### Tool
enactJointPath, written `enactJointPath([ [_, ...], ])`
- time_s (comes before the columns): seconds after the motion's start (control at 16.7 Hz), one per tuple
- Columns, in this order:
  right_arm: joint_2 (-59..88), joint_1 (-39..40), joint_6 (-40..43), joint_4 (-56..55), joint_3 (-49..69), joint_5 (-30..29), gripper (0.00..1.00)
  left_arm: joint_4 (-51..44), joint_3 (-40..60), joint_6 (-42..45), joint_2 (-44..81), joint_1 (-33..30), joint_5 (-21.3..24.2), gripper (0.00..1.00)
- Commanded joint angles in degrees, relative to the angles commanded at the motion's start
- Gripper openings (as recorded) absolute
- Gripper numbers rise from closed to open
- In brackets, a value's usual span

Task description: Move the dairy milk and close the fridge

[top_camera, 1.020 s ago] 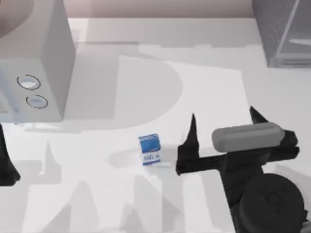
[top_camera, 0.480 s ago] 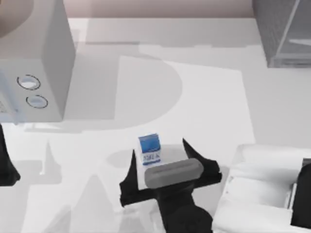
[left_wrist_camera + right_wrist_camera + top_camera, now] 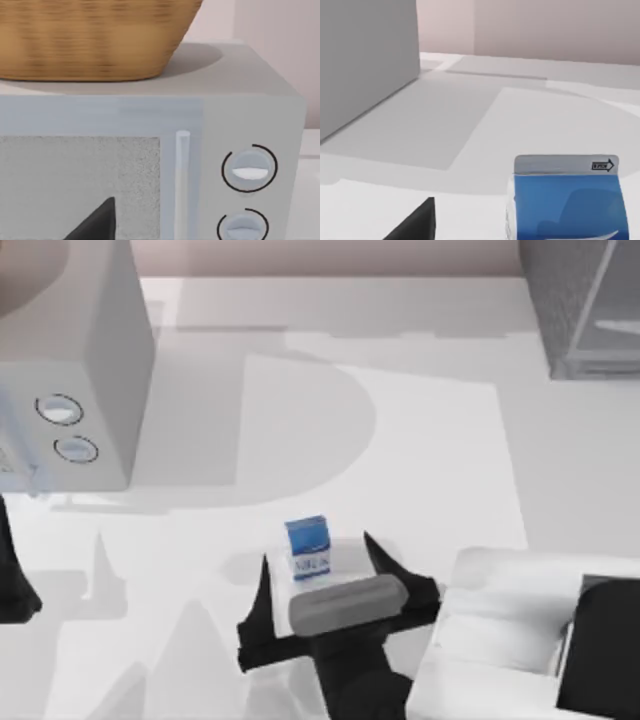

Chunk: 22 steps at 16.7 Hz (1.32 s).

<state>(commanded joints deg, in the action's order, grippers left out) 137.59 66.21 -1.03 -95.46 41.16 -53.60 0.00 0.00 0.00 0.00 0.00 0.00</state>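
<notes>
White table under a pinkish back wall. Dairy milk stands upright near the front centre. Right gripper spread wide around it, holding nothing. Fridge far right corner; light grey box left. Left gripper at left edge, aperture cannot tell.

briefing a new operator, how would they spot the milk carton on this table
Start at the light grey box with two round dials at the table's left, then look right and toward the near edge. The dairy milk stands between the open fingers of the right gripper: small, blue, with a white band.
</notes>
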Motion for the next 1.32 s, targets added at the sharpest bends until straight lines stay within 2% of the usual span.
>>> enactJointPath([
  [0.36, 1.2, -4.6, 0.1, 4.4, 5.9, 4.8, 1.00, 0.0, 0.0, 0.0, 0.0, 0.0, 0.0, 1.00],
  [0.6, 1.3, -4.9, 0.1, 4.7, 6.3, 5.1, 1.00, 0.0, 0.0, 0.0, 0.0, 0.0, 0.0, 1.00],
  [1.32, 1.3, -4.9, 0.1, 4.7, 6.3, 5.1, 0.10, 0.0, 0.0, 0.0, 0.0, 0.0, 0.0, 1.00],
])
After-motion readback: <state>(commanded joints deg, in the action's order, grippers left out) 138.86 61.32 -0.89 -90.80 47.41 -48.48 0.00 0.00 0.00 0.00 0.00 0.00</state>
